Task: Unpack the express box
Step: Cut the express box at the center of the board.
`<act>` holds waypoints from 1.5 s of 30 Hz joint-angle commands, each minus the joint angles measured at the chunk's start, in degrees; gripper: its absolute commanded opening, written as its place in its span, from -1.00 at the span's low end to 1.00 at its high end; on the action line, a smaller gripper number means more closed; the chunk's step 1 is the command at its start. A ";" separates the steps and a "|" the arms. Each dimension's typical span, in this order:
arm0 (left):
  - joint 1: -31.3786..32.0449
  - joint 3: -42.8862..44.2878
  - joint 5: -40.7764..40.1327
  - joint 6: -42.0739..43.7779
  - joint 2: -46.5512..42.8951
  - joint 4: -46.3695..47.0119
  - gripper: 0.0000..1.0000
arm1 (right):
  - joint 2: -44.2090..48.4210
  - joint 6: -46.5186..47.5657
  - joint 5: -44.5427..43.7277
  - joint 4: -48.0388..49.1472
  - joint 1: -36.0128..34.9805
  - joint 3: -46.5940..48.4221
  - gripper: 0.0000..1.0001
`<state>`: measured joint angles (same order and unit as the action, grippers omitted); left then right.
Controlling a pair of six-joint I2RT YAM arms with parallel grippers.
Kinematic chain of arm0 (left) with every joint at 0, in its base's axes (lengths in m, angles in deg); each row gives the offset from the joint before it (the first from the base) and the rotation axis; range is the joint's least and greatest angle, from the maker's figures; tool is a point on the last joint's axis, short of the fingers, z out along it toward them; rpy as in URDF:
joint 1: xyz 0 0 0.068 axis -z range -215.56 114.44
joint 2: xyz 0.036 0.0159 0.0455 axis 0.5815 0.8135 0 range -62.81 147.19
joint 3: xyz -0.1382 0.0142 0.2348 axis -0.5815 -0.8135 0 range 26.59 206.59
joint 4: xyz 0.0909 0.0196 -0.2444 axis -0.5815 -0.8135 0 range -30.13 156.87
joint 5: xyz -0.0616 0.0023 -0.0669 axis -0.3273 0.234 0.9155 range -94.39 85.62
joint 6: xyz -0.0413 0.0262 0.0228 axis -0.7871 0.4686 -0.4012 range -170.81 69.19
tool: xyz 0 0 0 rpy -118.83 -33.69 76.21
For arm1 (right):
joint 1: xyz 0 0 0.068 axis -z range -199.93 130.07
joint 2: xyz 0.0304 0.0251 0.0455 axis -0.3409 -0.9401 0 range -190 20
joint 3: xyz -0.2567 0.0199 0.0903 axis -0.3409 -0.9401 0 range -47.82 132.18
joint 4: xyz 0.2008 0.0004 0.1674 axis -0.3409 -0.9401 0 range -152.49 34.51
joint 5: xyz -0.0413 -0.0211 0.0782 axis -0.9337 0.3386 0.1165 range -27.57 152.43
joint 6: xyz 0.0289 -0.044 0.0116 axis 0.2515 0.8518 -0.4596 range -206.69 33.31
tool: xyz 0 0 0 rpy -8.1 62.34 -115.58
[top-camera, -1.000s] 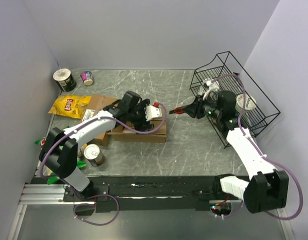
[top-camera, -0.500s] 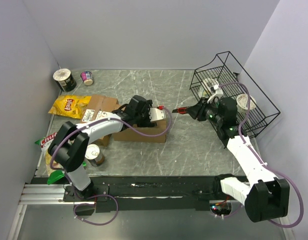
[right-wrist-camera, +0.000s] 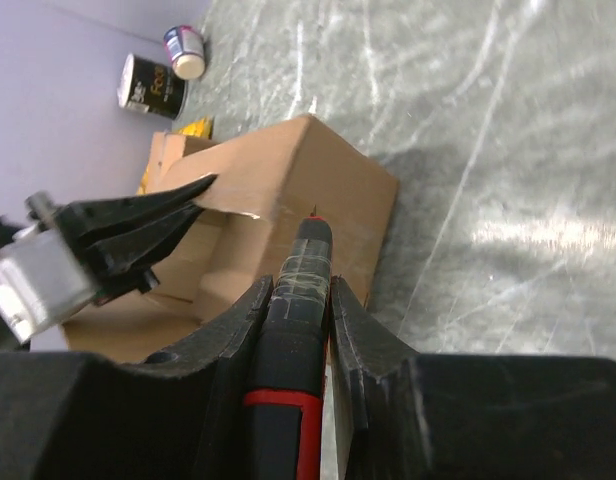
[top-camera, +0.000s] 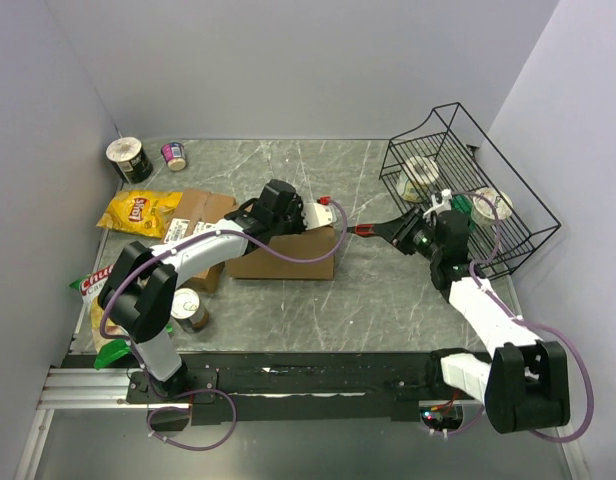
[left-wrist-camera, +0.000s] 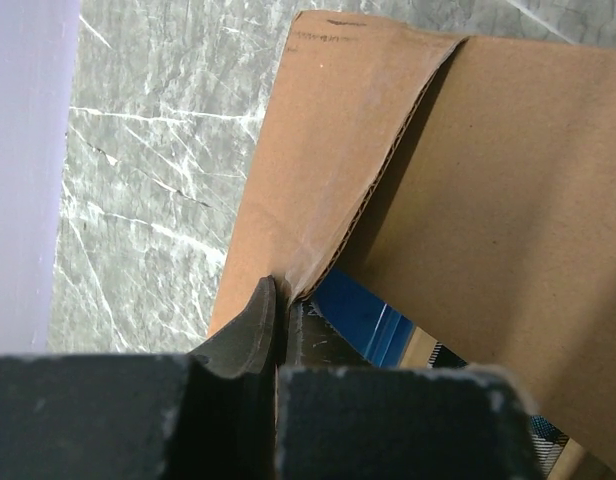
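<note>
The left end effector point(left-wrist-camera: 283, 315) is pinched shut on a flap point(left-wrist-camera: 328, 180) of the express box point(top-camera: 288, 255), left of centre on the table point(top-camera: 388, 290), apparently to lift it open. The right end effector point(right-wrist-camera: 300, 292) grips a red-and-black cutter point(right-wrist-camera: 306, 250), aimed at the box's corner.

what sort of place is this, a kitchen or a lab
Most likely a robot lab test cell: plain walls box in a grey marbled tabletop, with a brown cardboard box, a black wire basket and a yellow crisp bag staged on it.
</note>
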<state>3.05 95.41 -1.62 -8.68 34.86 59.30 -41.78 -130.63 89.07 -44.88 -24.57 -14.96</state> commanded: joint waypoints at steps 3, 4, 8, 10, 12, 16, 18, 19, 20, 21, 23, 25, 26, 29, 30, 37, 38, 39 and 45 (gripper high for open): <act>0.59 -0.88 4.88 -7.76 1.03 -5.35 -0.98 | -3.61 -12.54 -1.76 10.13 1.22 -0.08 -1.00; 0.59 -0.96 4.79 -8.02 1.21 -5.17 -0.98 | -4.83 -13.53 -2.28 10.04 1.22 0.18 -1.00; 0.76 -0.44 5.06 -8.64 1.65 -5.43 -0.98 | -6.42 -17.31 -3.78 8.55 1.48 1.76 -1.00; 0.85 -0.26 4.97 -8.82 1.91 -5.52 -0.98 | -6.86 -18.10 -4.13 7.59 1.57 2.47 -1.00; 0.94 -0.17 5.06 -8.99 1.91 -5.43 -0.98 | -7.21 -19.42 -4.05 7.06 1.74 2.91 -1.00; 1.20 -0.26 4.88 -8.91 2.00 -5.61 -0.98 | -7.74 -21.45 -4.22 5.91 2.01 3.96 -1.00; 1.55 -0.44 4.88 -9.17 2.00 -5.52 -0.98 | -8.00 -21.80 -4.13 6.00 2.01 4.84 -1.00; 1.64 -0.44 4.79 -9.26 2.00 -5.52 -0.98 | -8.35 -21.89 -3.96 6.09 2.01 5.02 -1.00; 1.64 -0.35 4.88 -9.26 2.09 -5.52 -0.98 | -8.53 -21.89 -3.87 6.09 2.01 5.19 -1.00; 1.73 -0.35 4.97 -9.26 2.18 -5.52 -0.98 | -8.62 -21.89 -3.87 5.83 2.01 5.63 -1.00; 1.82 -0.26 5.06 -9.26 2.26 -5.52 -0.98 | -9.24 -22.32 -3.78 5.74 2.01 5.81 -1.00; 1.91 -0.26 5.06 -9.43 2.26 -5.52 -0.98 | -9.59 -22.24 -3.34 5.83 1.92 6.33 -1.00; 1.99 -0.26 5.14 -9.43 2.35 -5.61 -0.98 | -9.76 -22.06 -2.91 5.74 1.92 6.42 -1.00; 2.08 0.09 5.15 -9.43 2.09 -6.05 -0.98 | -10.11 -22.15 -2.46 5.03 2.01 6.78 -1.00; 2.08 0.18 4.97 -9.17 2.00 -6.05 -0.98 | -10.12 -22.24 -2.38 5.29 1.92 6.69 -1.00; 2.26 0.18 4.62 -9.43 2.09 -5.88 -0.98 | -10.73 -22.33 -1.94 6.09 1.39 7.57 -1.00; 2.26 0.09 4.62 -9.52 2.18 -5.79 -0.98 | -10.82 -21.98 -1.94 5.91 1.39 7.65 -1.00; 2.26 0.18 4.70 -9.52 2.18 -5.70 -0.98 | -10.82 -22.06 -1.94 5.82 1.31 7.66 -1.00; 2.35 0.35 4.53 -9.70 2.61 -5.61 -0.98 | -10.91 -22.15 -1.76 5.74 0.34 7.48 -1.00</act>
<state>3.91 95.74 -2.38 -12.63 35.30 59.65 -52.58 -152.05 87.12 -41.16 -23.44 -10.30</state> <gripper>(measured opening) 0.038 0.319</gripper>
